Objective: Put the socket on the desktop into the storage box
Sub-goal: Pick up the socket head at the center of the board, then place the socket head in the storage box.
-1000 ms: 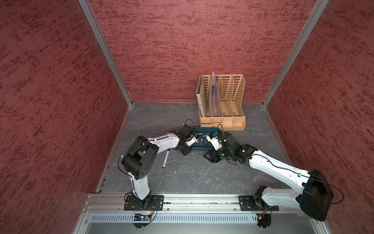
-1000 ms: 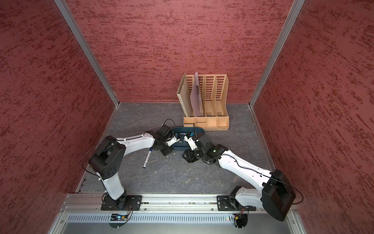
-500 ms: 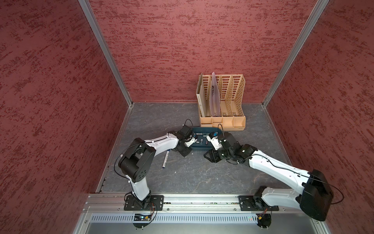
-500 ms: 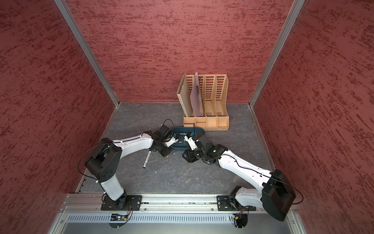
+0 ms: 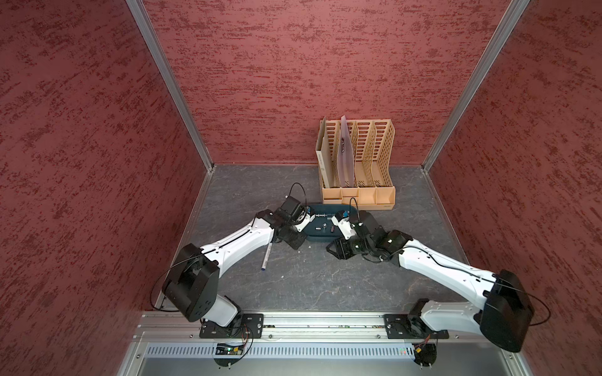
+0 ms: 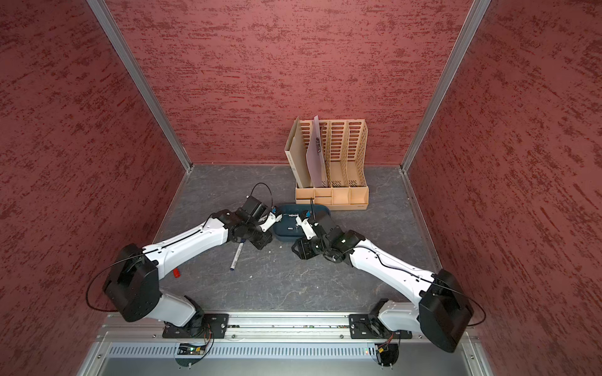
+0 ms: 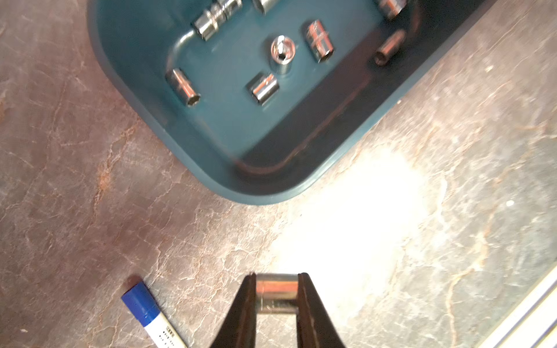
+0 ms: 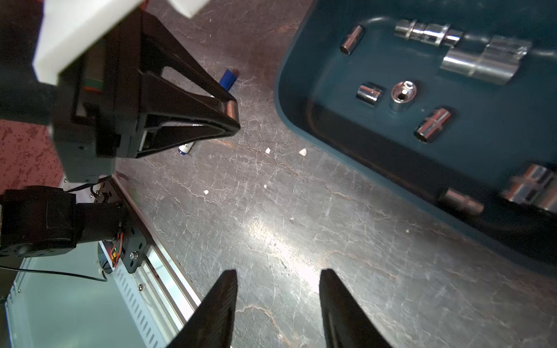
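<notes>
The socket is still not dropped off
It's pinched by the left gripper just short of the storage box; that arm's gripper has lifted and its elbow is shifted back. The right gripper is left spread, empty.

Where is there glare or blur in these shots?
Left wrist view: white glare washes out the tabletop between the storage box and the gripped socket; the loose sockets in the box are blurred. Right wrist view: milder sheen on the tabletop, nearest sockets blurred. Both top views: sharp, evenly lit.
</notes>
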Motion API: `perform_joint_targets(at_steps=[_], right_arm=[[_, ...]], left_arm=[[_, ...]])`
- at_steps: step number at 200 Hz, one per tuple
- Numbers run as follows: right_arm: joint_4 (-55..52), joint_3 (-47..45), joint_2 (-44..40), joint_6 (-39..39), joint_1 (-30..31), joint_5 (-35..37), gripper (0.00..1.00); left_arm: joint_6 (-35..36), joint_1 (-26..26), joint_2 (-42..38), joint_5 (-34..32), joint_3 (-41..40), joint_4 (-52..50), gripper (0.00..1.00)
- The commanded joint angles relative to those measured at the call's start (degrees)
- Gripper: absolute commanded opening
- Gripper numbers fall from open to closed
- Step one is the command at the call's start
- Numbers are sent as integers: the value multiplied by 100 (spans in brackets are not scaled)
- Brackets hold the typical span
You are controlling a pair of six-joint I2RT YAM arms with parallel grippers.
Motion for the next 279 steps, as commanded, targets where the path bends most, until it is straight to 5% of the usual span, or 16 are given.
perform_joint_targets(at_steps=[1,123,279], right_arm=[[159,216,-3,181,-135,-16,49],[-210,-310,-831,335,-810,188,49],[-129,-557,-989,434,-992,195,49]], left_arm=[[-248,-118,34,174,446,-25,13],[-768,-539,2063,-562,2058,316,13],[-1343,-262,2909,-1160,2224,829,17]])
